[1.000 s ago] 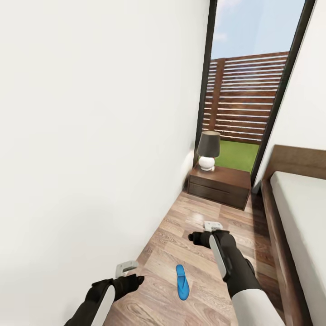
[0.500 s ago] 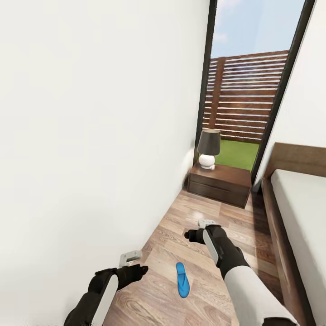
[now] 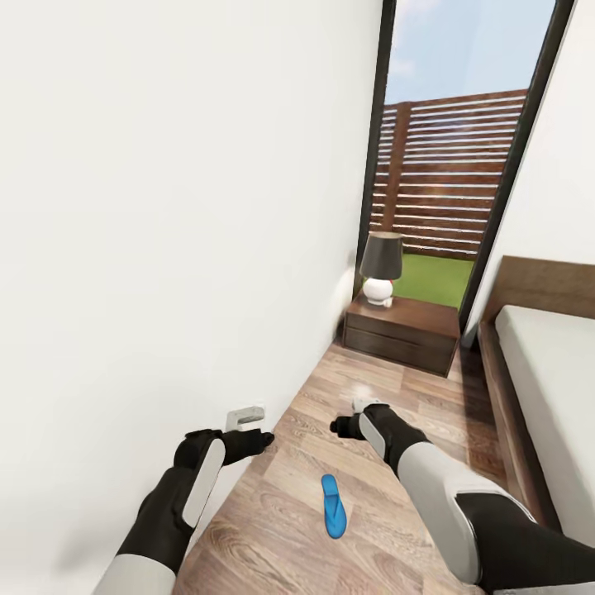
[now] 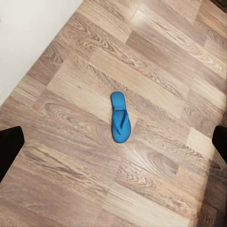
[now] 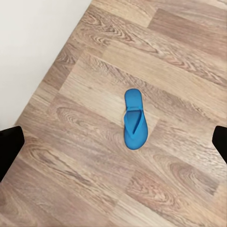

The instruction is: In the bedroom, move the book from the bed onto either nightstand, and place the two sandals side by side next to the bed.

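Sandal [image 3: 332,507] is lying flat mid-floor between wall and bed [image 3: 552,364] — I'm hovering left gripper [image 3: 263,440] and right gripper [image 3: 339,426] above it, both spread wide, readying a pick.

Bed [image 3: 545,364]: cut off by the head view's right edge; a strip of mattress, part of the headboard and the near frame rail show.
Left gripper [image 3: 263,440]: fingertips too small and dark in the head view to judge the gap; in the left wrist view its fingertips [image 4: 9,149] are dark slivers cut by both side edges.
Right gripper [image 3: 337,426]: much the same, possibly parted.
Right arm [image 3: 479,521]: runs off the lower right corner.
Nightstand [image 3: 402,335]: in full view in front of the window.
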### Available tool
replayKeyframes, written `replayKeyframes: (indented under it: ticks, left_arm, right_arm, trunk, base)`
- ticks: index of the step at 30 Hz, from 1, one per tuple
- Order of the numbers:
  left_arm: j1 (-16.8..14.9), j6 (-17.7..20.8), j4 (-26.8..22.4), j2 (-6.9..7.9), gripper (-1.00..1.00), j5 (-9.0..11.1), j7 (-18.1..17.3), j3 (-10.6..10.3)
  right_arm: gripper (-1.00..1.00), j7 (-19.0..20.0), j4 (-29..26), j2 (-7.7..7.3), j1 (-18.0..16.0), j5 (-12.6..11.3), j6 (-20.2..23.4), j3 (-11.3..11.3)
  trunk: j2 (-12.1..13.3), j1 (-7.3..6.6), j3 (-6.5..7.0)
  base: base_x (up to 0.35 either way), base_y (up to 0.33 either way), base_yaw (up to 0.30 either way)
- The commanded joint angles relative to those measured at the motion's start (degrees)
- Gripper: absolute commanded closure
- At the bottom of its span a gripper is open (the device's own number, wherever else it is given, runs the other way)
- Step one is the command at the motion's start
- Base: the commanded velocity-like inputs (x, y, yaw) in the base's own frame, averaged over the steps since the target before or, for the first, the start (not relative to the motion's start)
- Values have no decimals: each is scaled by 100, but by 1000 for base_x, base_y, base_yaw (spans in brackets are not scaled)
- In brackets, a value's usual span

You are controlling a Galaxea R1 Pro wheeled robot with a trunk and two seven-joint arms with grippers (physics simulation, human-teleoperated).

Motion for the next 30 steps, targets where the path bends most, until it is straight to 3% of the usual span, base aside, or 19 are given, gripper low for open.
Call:
replayKeyframes:
  ticks: [1, 6, 9, 10, 13, 22, 30]
  left_arm:
    - [-84, 76, 3, -14, -100, 62, 103, -8]
    - [-283, 225, 36, -46, -100, 64, 230, -27]
    - [-496, 315, 56, -64, -100, 63, 342, -53]
    - [-720, 367, 65, -78, -100, 66, 468, -79]
    - [-848, 386, 75, -90, -100, 96, 550, -109]
    - [-1069, 410, 157, -97, -100, 613, 773, -260]
    - [-1107, 412, 131, -97, -100, 783, 887, -330]
  right_arm:
    - [-100, -21, 70, 5, -43, -10, -8, -29]
    - [-100, -22, 222, 11, -120, -9, -80, -26]
    - [-100, -29, 295, 15, -160, -8, -119, -22]
    - [-100, -46, 333, 16, -180, -4, -130, -20]
    - [-100, -60, 347, 18, -188, -3, -133, -19]
    - [-100, -40, 358, 12, -170, -22, -154, 0]
    - [-100, -63, 355, 17, -138, -24, -167, 7]
  trunk:
    - [-44, 22, -25]
    - [-245, 132, -114]
    - [-365, 198, -168]
    - [-405, 220, -186]
    - [-526, 286, -240]
    - [-887, 483, -402]
    - [-1208, 659, -545]
  base:
    - [0, 0, 0]
    - [0, 0, 0]
    - [0, 0, 0]
    - [0, 0, 0]
    - [0, 0, 0]
    - [0, 0, 0]
    - [0, 0, -10]
